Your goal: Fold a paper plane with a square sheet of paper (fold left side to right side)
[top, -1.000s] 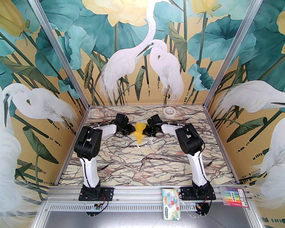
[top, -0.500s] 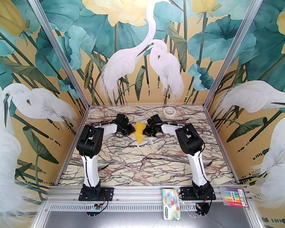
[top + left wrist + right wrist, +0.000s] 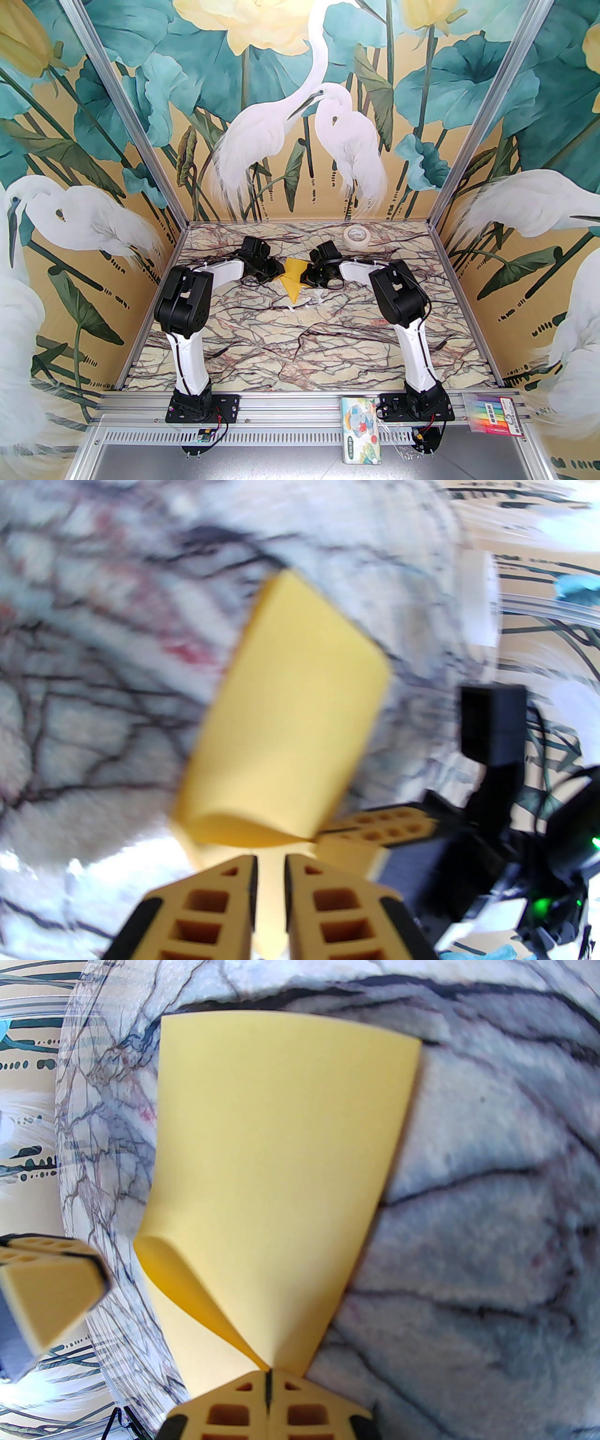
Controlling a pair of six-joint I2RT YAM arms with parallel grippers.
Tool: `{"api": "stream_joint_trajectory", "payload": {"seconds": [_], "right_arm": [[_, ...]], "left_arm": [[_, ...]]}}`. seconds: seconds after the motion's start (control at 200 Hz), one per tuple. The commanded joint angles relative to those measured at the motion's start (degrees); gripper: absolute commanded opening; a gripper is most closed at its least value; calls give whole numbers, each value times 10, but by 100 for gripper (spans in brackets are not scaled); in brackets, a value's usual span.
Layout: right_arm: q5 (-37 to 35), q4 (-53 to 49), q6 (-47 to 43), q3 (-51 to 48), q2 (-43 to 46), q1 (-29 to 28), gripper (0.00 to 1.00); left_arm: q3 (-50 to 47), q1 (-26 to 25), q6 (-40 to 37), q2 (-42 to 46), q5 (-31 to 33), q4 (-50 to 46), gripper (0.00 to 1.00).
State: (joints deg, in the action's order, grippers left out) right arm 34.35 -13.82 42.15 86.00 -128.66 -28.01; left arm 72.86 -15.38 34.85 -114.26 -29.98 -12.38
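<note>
Presently, the square sheet of paper [image 3: 294,277] lies on the marbled table [image 3: 328,347], toward 12 o'clock from the table's centre, and both arms reach in to it. It is not flat. The right wrist view shows one yellow layer [image 3: 276,1171] lifted over another, with a soft curl along its 8 o'clock side and no sharp crease.

Right gripper [image 3: 307,276]: at the sheet's 3 o'clock side in the top view. In its own camera the fingers [image 3: 268,1375] are pressed together on the sheet's near corner, so the paper is pinched.

Left gripper [image 3: 279,272]: at the sheet's 9 o'clock side. In its own camera the two fingers [image 3: 271,859] stand slightly apart, with a narrow slot between them and yellow paper [image 3: 290,714] showing through it. That view is blurred (motion smear across the whole frame), so contact between pads and paper cannot be confirmed. The looped edge of the sheet sits just beyond the fingertips, at 12 o'clock from them.

Other items: a cream tape roll [image 3: 356,236] lies flat at roughly 1 o'clock from the sheet, well apart from it.
</note>
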Motion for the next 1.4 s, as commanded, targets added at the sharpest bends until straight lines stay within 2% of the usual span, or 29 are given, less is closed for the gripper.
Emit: {"api": "stream_joint_trajectory", "payload": {"seconds": [0.0, 0.185, 0.43, 0.525, 0.565, 0.585, 0.72, 0.935, 1.02, 1.195, 1.395], "right_arm": [[-12, -25, -9, 10, -17, -2, 0], [-12, -34, -13, 16, -14, -2, 0], [-16, -48, -19, 30, -9, -2, 0], [-19, -57, -23, 37, -3, -2, 6], [-24, -63, -26, 38, 3, -2, 17], [-26, -65, -27, 39, 6, -2, 19], [-57, -85, -45, 32, 48, -3, 21], [-81, -109, -68, 20, 101, -27, 14], [-61, -105, -65, 20, 103, -36, 13], [5, -103, -60, 55, 61, -59, 5], [45, -99, -46, 81, 6, -62, 3]], "left_arm": [[-16, -2, 4, -2, -28, 12, 17], [-16, -3, 4, -31, -27, 12, 14], [-7, -5, 2, -56, 5, -20, 10], [-7, -6, 6, -59, 14, -24, 10], [-7, -6, 9, -60, 15, -24, 10], [-7, -7, 10, -60, 15, -23, 10], [-7, -10, 14, -60, 20, -25, 10], [-14, -15, 21, -56, 22, -16, 10], [-15, -15, 20, -56, 21, -16, 10], [-14, -15, 19, -58, 20, -17, 10], [-12, -16, 18, -57, 19, -19, 10]]}}
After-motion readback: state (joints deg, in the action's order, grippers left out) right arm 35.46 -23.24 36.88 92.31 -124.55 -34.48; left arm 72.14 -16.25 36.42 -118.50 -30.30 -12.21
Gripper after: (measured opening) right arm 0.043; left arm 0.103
